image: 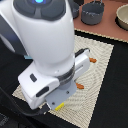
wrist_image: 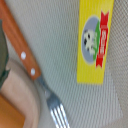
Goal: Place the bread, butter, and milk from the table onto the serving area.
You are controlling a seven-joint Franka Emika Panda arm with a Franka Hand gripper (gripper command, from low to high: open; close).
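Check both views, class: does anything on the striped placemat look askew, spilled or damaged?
Nothing stands out. The butter lies flat and intact on the serving area, apart from the fork. No spill shows. The arm hides most of the mat in the exterior view.

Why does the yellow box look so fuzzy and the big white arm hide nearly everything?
Wrist view: the butter sits very close to the lens, so its print and the fork blur softly. Exterior view: the arm fills the frame, hiding most of the serving area; lighting is even, without glare.
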